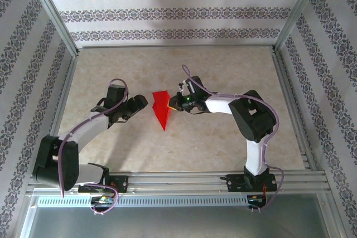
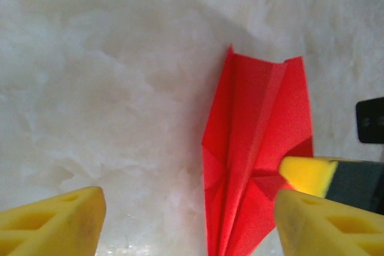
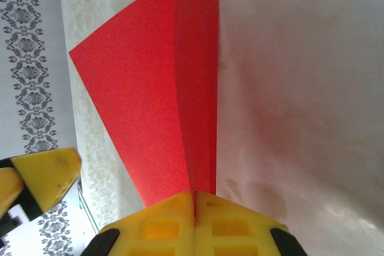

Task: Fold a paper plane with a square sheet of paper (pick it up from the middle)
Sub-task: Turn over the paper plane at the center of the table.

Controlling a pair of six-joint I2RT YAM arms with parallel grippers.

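The red sheet of paper stands folded as a pointed paper plane (image 1: 162, 110) at mid-table, its tip toward the near edge. My right gripper (image 1: 177, 103) is shut on its wing's outer edge from the right. In the right wrist view the yellow pads (image 3: 174, 220) meet on the edge of the plane (image 3: 150, 100), and one wing spreads left. My left gripper (image 1: 139, 103) is open just left of the plane. In the left wrist view its gripper (image 2: 189, 223) stands wide, the plane (image 2: 252, 142) lying toward its right finger, with the right gripper's yellow pad (image 2: 306, 175) touching the paper.
The pale marbled table (image 1: 223, 143) is bounded by patterned walls (image 1: 167, 15) at the back and both sides, with metal posts at the corners. A rail (image 1: 184, 182) with both arm bases runs along the near edge.
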